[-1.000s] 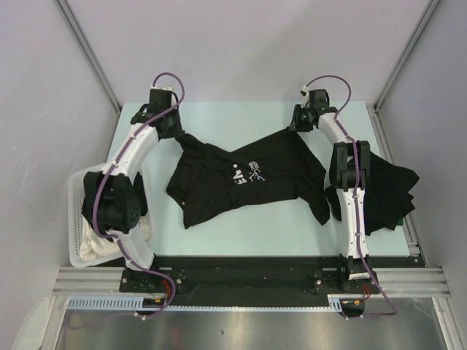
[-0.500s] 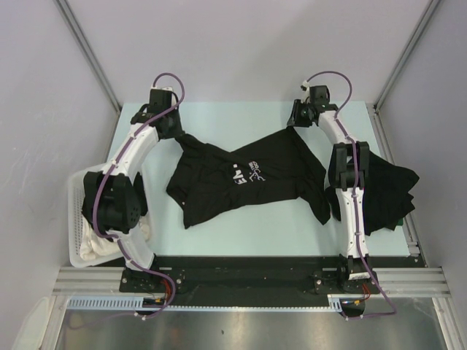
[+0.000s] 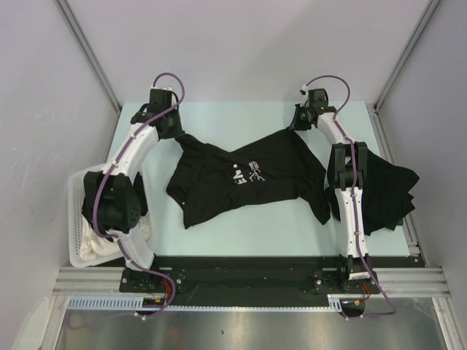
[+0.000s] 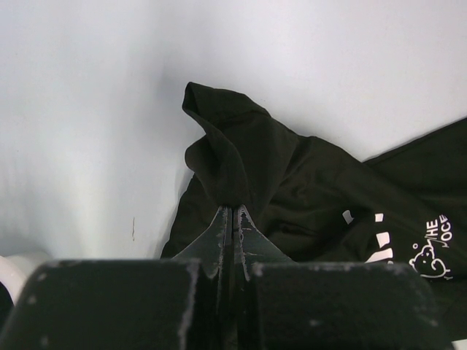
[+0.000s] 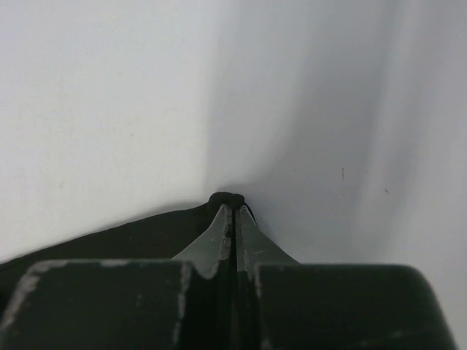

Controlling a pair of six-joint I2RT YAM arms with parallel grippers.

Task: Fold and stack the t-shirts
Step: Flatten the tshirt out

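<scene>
Black cotton t-shirt with white chest lettering [image 3: 244, 179], pinched at both far corners and spread across mid-bench.

A white plastic lattice basket [image 3: 75, 211] holding a white cloth [image 3: 93, 248] sits at the left edge of the pale bench [image 3: 255, 237]. The left jaws are pressed together on a bunched fold of the shirt's left corner. The right jaws pinch only a small nub of its far right hem. That thin bite looks likeliest to slip if the arms pull apart or lift unevenly, dropping one side. Open bench lies behind and in front of the shirt. A heap of dark t-shirts [image 3: 394, 191] crowds the right edge beside the right arm, where a wide swing could drag it off.
</scene>
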